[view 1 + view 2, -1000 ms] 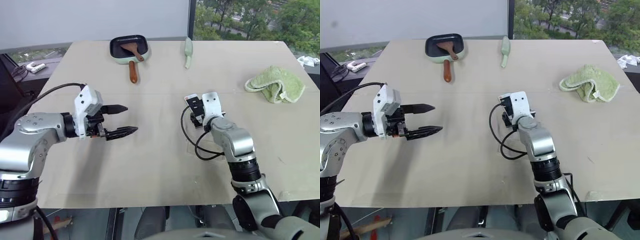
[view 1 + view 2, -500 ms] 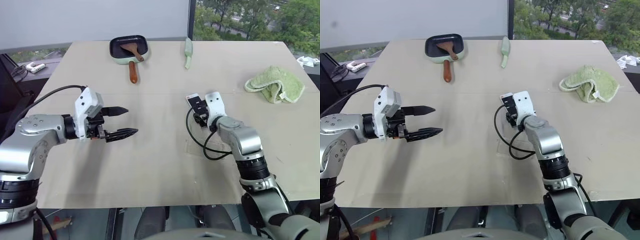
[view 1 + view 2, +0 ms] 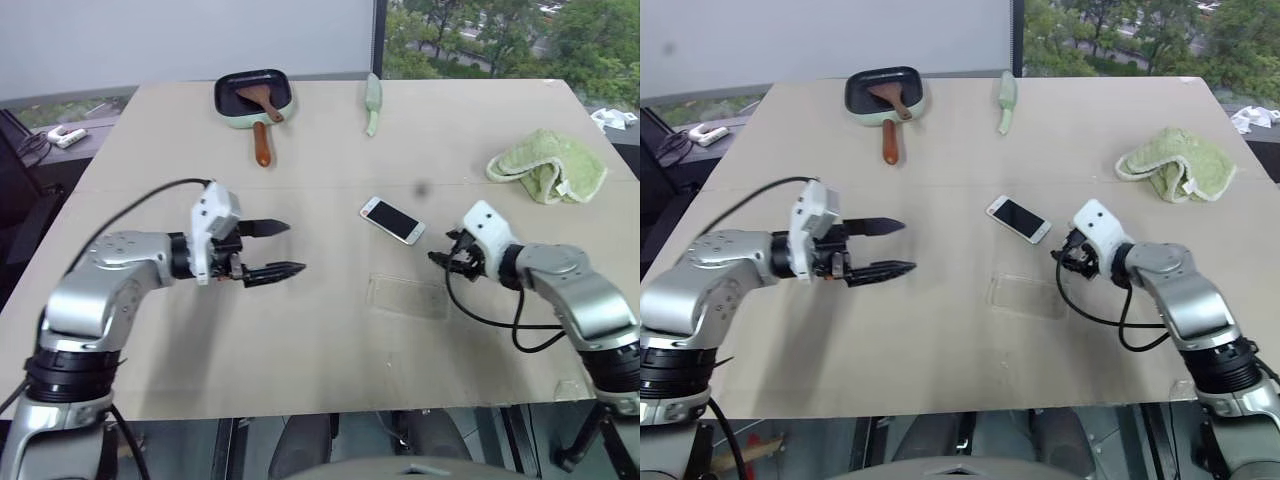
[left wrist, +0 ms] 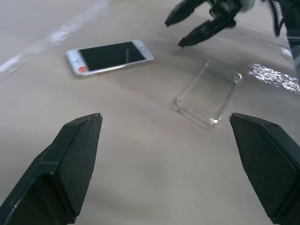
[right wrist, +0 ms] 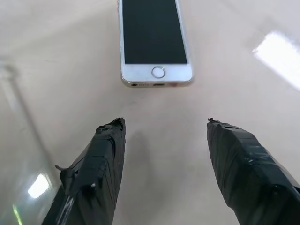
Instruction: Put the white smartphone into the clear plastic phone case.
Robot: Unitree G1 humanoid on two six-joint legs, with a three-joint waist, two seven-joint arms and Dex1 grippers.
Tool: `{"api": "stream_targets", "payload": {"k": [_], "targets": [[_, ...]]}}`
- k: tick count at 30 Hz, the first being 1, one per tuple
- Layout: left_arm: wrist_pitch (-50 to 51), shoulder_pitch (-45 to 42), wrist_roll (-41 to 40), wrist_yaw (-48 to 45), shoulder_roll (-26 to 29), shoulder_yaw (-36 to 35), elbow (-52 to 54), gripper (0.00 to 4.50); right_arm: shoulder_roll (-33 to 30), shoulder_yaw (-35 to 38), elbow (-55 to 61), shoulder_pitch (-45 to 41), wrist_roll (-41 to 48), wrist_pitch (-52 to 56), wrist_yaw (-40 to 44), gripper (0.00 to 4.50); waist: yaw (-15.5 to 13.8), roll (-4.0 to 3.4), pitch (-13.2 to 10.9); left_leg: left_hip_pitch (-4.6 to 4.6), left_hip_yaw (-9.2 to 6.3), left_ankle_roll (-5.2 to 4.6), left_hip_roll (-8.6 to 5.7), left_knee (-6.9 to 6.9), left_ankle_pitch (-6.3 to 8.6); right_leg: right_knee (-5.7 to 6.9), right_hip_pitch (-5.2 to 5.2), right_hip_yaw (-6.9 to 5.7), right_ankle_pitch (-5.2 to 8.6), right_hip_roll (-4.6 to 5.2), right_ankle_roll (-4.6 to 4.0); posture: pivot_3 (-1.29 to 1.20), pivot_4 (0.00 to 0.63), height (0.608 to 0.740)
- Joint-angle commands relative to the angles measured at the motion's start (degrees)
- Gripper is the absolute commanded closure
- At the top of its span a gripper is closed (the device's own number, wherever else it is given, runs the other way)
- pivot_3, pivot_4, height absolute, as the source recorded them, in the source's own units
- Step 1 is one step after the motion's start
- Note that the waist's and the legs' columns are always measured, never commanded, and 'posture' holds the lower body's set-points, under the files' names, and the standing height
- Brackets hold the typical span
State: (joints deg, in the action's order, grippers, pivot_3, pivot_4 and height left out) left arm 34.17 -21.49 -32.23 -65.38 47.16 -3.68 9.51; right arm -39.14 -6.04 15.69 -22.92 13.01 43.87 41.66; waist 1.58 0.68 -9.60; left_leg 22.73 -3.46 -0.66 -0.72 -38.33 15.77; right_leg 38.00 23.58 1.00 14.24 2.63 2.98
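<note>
Beside white smartphone [image 3: 392, 220] — right gripper [image 3: 447, 262] spread, empty; left gripper [image 3: 285, 248] wide apart, empty

An office-like test room set up for robot trials. A large bare beige tabletop [image 3: 320, 350], made of two boards joined by a seam, stands before a tall window with trees [image 3: 480, 35] outside and a pale roller blind [image 3: 180, 40] drawn over part of the glass. Unrelated household props lie scattered on it: a black square pan with a pale green rim [image 3: 252, 93], a pale green utensil [image 3: 373, 100] and a crumpled green towel [image 3: 546, 165]. A white power strip [image 3: 62, 135] rests on a dark side surface.
</note>
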Motion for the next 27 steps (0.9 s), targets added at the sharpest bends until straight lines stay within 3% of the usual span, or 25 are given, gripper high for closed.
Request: {"api": "stream_targets", "payload": {"k": [1, 4, 6, 7, 16, 23, 27], "targets": [[-2.16, -2.11, 0.90, -1.22, 0.46, -0.22, -1.60, 0.00, 1.54, 0.98, -1.08, -2.30, 1.28, -2.91, 0.96, 1.58, 0.58, 0.00, 0.00, 0.00, 0.00, 0.00, 0.00, 0.01, 0.00, 0.01, 0.01, 0.00, 0.00, 0.00, 0.00, 0.00, 0.150, 0.740], [-2.39, -3.10, 1.23, -2.18, 1.00, -0.18, -2.44, 0.00, 4.73, 0.13, -4.15, -4.41, 3.35, -1.98, 2.02, 0.90, 0.87, 0.00, -0.01, -0.01, 0.07, 0.00, 0.01, 0.01, 0.00, 0.00, 0.01, 0.07, 0.00, 0.01, 0.00, 0.00, 0.150, 0.740], [-2.76, -3.39, 1.95, -2.32, 1.46, -0.24, -2.96, 0.00, 5.50, -1.52, -5.68, -5.31, 2.61, -3.01, 2.95, 0.04, 0.72, 0.00, -0.01, 0.00, 0.07, 0.00, 0.00, 0.00, 0.00, 0.00, 0.02, 0.08, 0.00, 0.03, 0.00, 0.00, 0.150, 0.740], [-2.88, -3.34, 2.13, -2.43, 1.81, -0.58, -3.08, 0.00, 7.29, -2.22, -8.73, -6.76, 1.66, -3.88, 1.88, 0.01, 0.68, 0.01, -0.01, 0.00, 0.06, 0.00, 0.00, 0.00, 0.00, -0.01, 0.03, 0.07, 0.00, 0.03, 0.00, 0.00, 0.150, 0.740], [-1.73, -1.22, 1.11, -0.76, 3.50, -2.99, -0.29, 0.00, 15.00, -5.61, -30.95, -15.69, -5.06, -11.69, -1.27, 0.01, 0.61, 0.01, -0.01, 0.02, 0.05, 0.15, 0.00, 0.01, -0.09, -0.03, 0.06, 0.07, 0.00, 0.06, 0.00, 0.00, 0.150, 0.740], [-0.91, 0.29, 0.62, 0.24, 4.49, -4.34, 1.20, 0.00, 14.62, -9.80, -33.51, -15.35, -7.02, -11.42, 4.73, 0.01, 0.76, 0.03, 0.02, -0.09, 0.07, 0.04, 0.02, -0.03, -0.02, 0.09, 0.01, 0.11, -0.02, 0.06, 0.00, 0.00, 0.150, 0.740], [-0.66, 0.44, 0.63, 0.34, 4.65, -4.56, 1.39, 0.00, 15.35, -10.19, -33.73, -15.49, -7.77, -9.52, 4.80, 1.13, 0.80, 0.05, 0.04, -0.10, 0.04, 0.04, 0.01, -0.01, -0.02, 0.09, 0.02, 0.09, -0.01, 0.05, 0.00, 0.00, 0.150, 0.740]]}}
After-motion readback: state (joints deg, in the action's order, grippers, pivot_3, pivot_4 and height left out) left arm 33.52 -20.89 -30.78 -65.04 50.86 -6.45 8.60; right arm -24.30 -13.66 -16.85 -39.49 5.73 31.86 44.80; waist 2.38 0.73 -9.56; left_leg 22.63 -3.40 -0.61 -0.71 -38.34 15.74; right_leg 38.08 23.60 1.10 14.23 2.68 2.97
